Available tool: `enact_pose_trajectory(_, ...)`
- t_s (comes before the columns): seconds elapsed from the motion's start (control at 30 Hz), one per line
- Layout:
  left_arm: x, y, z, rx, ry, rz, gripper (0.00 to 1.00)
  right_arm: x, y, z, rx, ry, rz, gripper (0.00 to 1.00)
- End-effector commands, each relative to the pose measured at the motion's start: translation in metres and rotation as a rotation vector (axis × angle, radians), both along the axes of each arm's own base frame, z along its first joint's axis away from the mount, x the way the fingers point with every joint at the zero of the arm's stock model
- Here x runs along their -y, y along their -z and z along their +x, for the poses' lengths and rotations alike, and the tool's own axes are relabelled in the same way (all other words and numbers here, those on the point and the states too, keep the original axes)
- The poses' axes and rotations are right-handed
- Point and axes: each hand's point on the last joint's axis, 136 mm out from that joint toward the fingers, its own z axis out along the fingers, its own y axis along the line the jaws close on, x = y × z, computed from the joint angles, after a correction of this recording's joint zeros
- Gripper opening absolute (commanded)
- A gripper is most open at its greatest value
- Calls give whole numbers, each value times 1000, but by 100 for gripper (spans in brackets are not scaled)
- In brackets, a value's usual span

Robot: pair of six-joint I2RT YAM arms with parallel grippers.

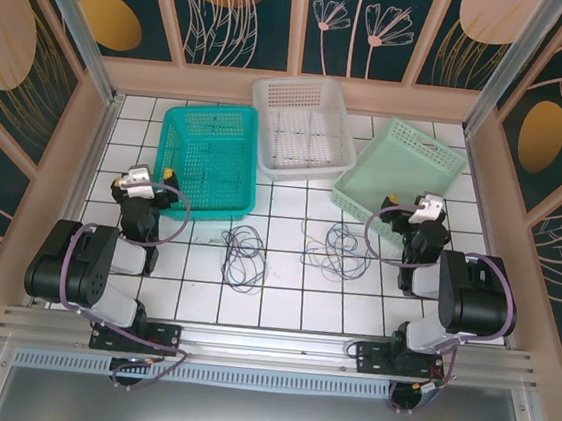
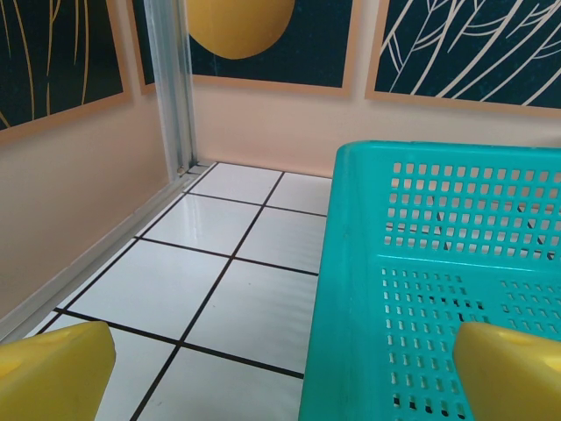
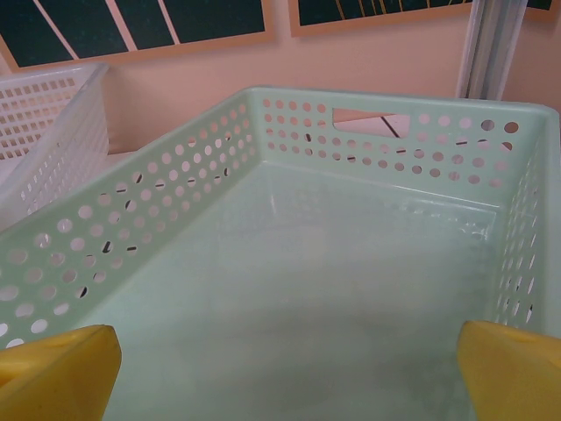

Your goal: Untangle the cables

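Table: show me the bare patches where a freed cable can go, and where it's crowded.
Bare: the tiles between the teal basket and the left wall; the gap below the white basket, between the teal and the green basket; the green basket's floor. Crowded: the middle tiles, where the cables sprawl.

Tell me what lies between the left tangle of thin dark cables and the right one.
Only bare white tiled tabletop: in the top view nothing sits between the left tangle of thin dark cables and the right tangle.
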Motion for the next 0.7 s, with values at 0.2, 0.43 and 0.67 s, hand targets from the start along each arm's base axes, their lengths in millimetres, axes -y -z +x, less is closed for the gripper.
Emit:
enact_pose_trajectory(0.2, -5, 0, 1, 2, -21, 1, 99, 0, -3, 4, 8, -9, 14, 99)
enact_pose_trajectory(0.43, -18, -14, 1, -67, -105, -29, 99, 4, -13, 16, -45, 13, 30, 96)
enact_pose_trajectory(0.67, -21, -64, -21, -56, -138, -147, 99, -2, -32, 18, -184, 1, 114, 91)
